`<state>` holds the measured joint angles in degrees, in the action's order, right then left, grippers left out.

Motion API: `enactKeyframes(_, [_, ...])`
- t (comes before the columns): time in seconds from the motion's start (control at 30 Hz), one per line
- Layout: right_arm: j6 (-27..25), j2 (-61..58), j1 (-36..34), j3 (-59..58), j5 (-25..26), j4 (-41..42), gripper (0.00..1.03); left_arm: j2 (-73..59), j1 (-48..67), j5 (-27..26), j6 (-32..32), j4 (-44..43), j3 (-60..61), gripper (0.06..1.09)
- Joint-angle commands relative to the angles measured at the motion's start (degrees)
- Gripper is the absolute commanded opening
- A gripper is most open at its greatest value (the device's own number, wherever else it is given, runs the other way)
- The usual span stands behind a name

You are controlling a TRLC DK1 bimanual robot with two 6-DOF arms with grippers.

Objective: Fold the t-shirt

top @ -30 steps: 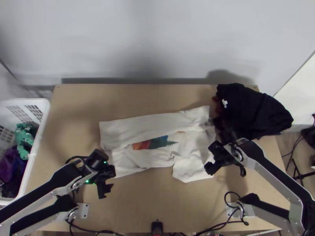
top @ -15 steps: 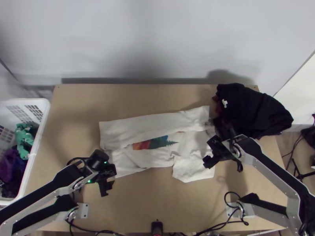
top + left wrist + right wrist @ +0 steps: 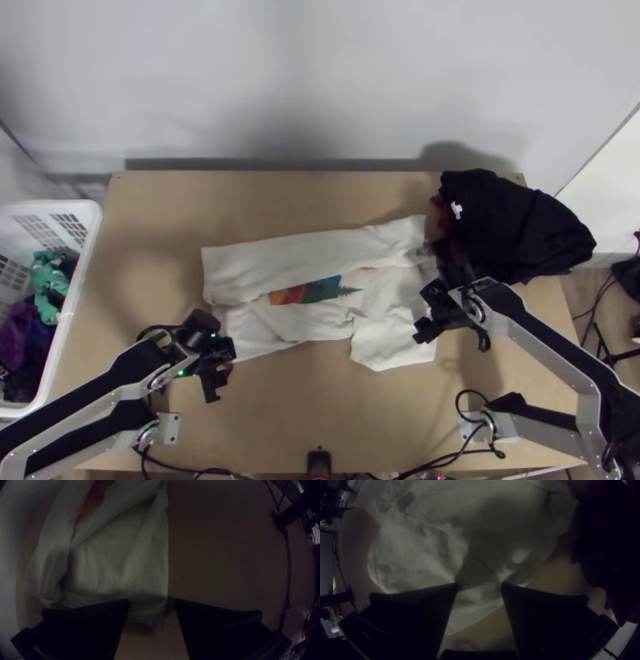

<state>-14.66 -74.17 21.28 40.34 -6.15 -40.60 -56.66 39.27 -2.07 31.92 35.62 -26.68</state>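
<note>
The white t-shirt (image 3: pixel 312 256) lies across the middle of the table, its far part folded over in a long strip above a coloured print; a sleeve-like flap (image 3: pixel 388 344) sticks out at its near right. My left gripper (image 3: pixel 220 376) stands open by the shirt's near left corner, and my right gripper (image 3: pixel 424 312) is open over its right end. Between the fingers of the left gripper (image 3: pixel 151 603) shows an edge of the shirt (image 3: pixel 116 553), not gripped. White cloth (image 3: pixel 420 553) also lies beyond and below the open right gripper (image 3: pixel 480 586).
A heap of black clothes (image 3: pixel 512 224) lies at the table's far right corner, close to the shirt's right end. A white basket (image 3: pixel 80 280) with green and purple clothes stands off the left edge. Cables and a small black device (image 3: pixel 318 462) are at the near edge.
The right gripper has shifted slightly up the picture and to the left over the shirt's right end. The left gripper has hardly moved. The shirt lies as before.
</note>
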Motion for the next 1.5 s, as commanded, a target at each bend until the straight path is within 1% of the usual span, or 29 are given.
enactKeyframes(0.0, [-0.37, -1.15, -0.62, -0.87, 0.09, 3.16, 0.47, 0.06, -0.33, 0.22, -0.28, -0.72, 0.84, 0.66])
enactKeyframes(0.1, [-0.46, -2.21, -0.62, -0.61, 0.09, 3.77, 0.45, -0.38, -0.24, 0.22, -0.81, -1.87, 1.1, 0.66])
enactKeyframes(0.13, [-0.46, -2.47, -0.54, -0.52, 0.09, 4.04, 0.38, -0.73, -0.24, 0.22, -0.9, -2.22, 1.01, 0.66])
enactKeyframes(0.17, [-0.46, -2.64, -0.54, -0.52, 0.09, 4.48, 0.32, -0.9, -0.24, 0.22, -0.9, -2.22, 1.01, 0.62])
enactKeyframes(0.2, [-0.46, -2.64, -0.54, -0.61, 0.09, 4.92, 0.28, -1.08, -0.33, 0.22, -0.9, -2.31, 0.92, 0.55])
enactKeyframes(0.23, [-0.46, -2.82, -0.54, -0.7, 0.09, 5.18, 0.23, -1.17, -0.33, 0.22, -0.98, -2.48, 0.92, 0.48])
enactKeyframes(0.27, [-0.46, -2.91, -0.54, -0.79, 0.09, 5.36, 0.21, -1.08, -0.33, 0.22, -1.07, -2.57, 0.92, 0.44])
enactKeyframes(0.33, [-0.64, -3.44, -0.45, -1.05, 0.09, 5.36, 0.21, -1.08, -0.33, 0.22, -1.07, -2.48, 1.01, 0.38])
enactKeyframes(0.37, [-0.73, -3.7, -0.45, -1.14, 0.09, 5.36, 0.18, -0.82, -0.15, 0.22, -0.9, -2.48, 1.19, 0.36])
enactKeyframes(0.4, [-0.99, -3.96, -0.45, -1.23, 0.09, 5.44, 0.12, -0.46, 0.02, 0.22, -0.72, -2.48, 1.36, 0.33])
enactKeyframes(0.47, [-1.08, -4.14, -0.45, -1.49, 0.09, 6.41, 0.04, -0.03, 0.02, 0.22, -0.55, -2.83, 1.54, 0.29])
enactKeyframes(0.5, [-1.08, -4.23, -0.36, -1.58, 0.09, 6.67, 0.03, -0.03, 0.02, 0.22, -0.55, -3.01, 1.63, 0.28])
enactKeyframes(0.6, [-0.99, -4.4, -0.27, -1.49, 0.0, 6.76, 0.03, 0.06, 0.02, 0.22, -0.37, -2.83, 1.63, 0.22])
enactKeyframes(0.73, [-0.46, -3.35, -0.18, -1.49, -0.09, 5.97, 0.03, 3.05, -0.51, 0.13, 0.42, -0.28, 0.31, 0.15])
enactKeyframes(0.83, [-0.37, -1.68, -0.1, -1.67, -0.18, 5.18, 0.03, 3.58, -1.3, -0.57, 0.07, 1.03, -0.48, 0.14])
enactKeyframes(0.87, [-0.29, -1.15, 0.08, -1.67, -0.35, 5.0, 0.03, 3.58, -1.3, -0.75, -0.55, 1.12, -0.57, 0.11])
enactKeyframes(0.93, [-0.02, 0.43, 0.17, -1.31, -0.53, 3.25, 0.03, 4.11, -1.39, -1.63, -1.34, 2.7, -1.18, 0.1])
enactKeyframes(1.0, [0.5, 2.98, 0.26, -0.96, -0.88, 1.4, 0.03, 5.16, -2.18, -3.47, -1.51, 5.6, -2.77, 0.1])
enactKeyframes(1.23, [1.56, 11.68, 0.34, -0.26, -1.76, -6.33, 0.03, 10.96, -6.04, -4.09, 0.95, 11.41, -6.28, 0.1])
enactKeyframes(1.37, [1.47, 13.97, 0.26, -0.61, -2.64, -8.62, 0.03, 13.86, -8.15, -7.87, 0.69, 18.0, -11.2, 0.1])
enactKeyframes(1.47, [1.47, 14.32, 0.87, -0.52, -3.25, -9.32, 0.03, 14.13, -9.56, -11.12, 0.69, 25.2, -16.57, 0.1])
